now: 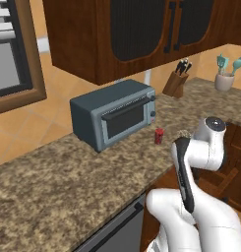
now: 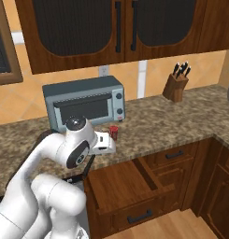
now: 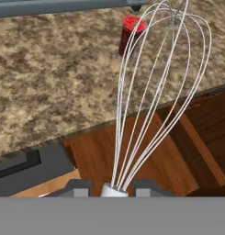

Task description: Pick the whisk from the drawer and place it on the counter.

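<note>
**Whisk in the hand, lifted clear of the drawer**

Hand (image 3: pixel 112 188) is pinching the whisk (image 3: pixel 153 92) at the base of its wire head, the 2 fingertips (image 3: pixel 77 189) pressed in on either side of the white collar. The balloon of wires points away from the camera, out over the near edge of the bench (image 3: pixel 54 78), with the open drawer (image 2: pixel 130 184) below it.

I judge the whisk light and easy to carry, but the wires are springy and thin — a grip on them would slip or bend them. The stiff collar where I have it now looks like the right place to hold.

Around it: a small red can (image 1: pixel 159 136) stands on the bench just ahead of the wire tips, and it is the 1 thing I would watch when setting down. Behind it sits the toaster oven (image 1: pixel 114 115), further back. A knife block (image 2: pixel 175 84) stands well apart along the wall. The dishwasher front (image 3: pixel 26 167) lies beside the drawer — low, out of the way.
</note>
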Robot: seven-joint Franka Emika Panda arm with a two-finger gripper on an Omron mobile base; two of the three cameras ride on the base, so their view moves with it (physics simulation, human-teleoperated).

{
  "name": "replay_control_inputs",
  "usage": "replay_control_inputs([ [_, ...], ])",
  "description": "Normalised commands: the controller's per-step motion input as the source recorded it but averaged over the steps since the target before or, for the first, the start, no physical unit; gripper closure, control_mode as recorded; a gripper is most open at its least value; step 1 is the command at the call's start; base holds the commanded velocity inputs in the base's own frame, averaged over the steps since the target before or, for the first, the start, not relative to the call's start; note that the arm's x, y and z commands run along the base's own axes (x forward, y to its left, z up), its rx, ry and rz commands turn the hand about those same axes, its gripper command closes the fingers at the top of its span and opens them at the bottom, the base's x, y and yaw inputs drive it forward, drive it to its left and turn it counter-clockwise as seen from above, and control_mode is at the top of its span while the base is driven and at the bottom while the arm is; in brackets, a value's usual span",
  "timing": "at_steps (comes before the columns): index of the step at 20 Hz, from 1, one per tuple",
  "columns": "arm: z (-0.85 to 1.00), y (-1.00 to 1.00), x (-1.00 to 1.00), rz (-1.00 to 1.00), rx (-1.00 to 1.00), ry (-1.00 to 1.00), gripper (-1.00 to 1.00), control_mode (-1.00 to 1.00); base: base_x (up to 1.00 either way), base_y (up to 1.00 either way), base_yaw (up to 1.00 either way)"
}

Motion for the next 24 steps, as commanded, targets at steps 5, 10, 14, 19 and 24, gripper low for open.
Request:
replay_control_inputs([
  [5,-0.2,0.81,0.44,0.1,0.0,0.09,1.0,-1.0,0.0,0.0,0.0],
  [10,-0.27,0.66,0.7,0.13,0.0,0.09,1.0,-1.0,0.0,0.0,0.0],
  [14,-0.02,0.05,1.0,0.05,0.02,0.07,1.0,-1.0,0.0,0.0,0.0],
  [19,-0.47,0.0,0.66,0.05,0.0,0.06,-1.0,-1.0,0.0,0.0,0.0],
  [24,-0.34,0.07,0.39,0.06,0.0,0.0,-1.0,-1.0,0.0,0.0,0.0],
])
